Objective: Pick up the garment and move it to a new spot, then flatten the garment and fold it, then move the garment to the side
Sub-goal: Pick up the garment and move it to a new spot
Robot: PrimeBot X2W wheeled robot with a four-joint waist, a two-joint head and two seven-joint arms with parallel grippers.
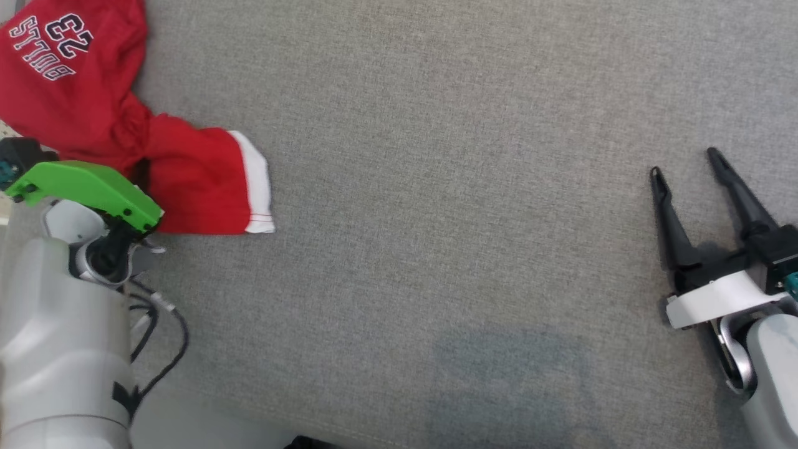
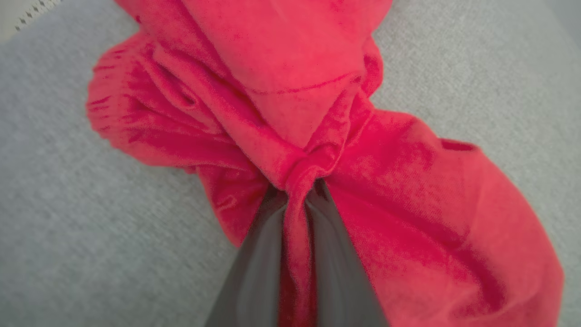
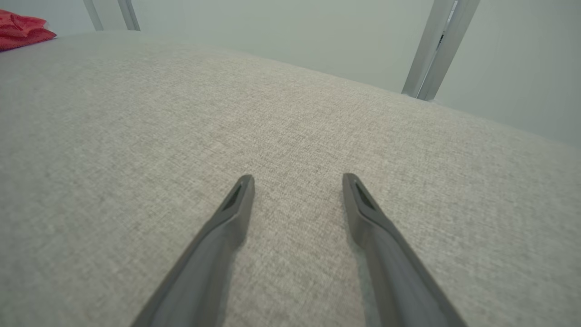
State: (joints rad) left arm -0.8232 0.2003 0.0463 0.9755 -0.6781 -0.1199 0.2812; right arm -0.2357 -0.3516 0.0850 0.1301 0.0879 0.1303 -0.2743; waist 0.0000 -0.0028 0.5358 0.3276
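Left fingers [image 2: 258,272] pinch a fold of the garment [image 2: 295,68]: lift it well clear before carrying; right fingers [image 3: 218,245] hang spread.

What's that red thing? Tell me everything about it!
The garment is soft red cloth, with a white band at one end and white and dark lettering, BULLS 23, seen upside down. It lies crumpled and twisted at the far left of the grey surface. The left gripper is shut on a bunched fold near its middle.
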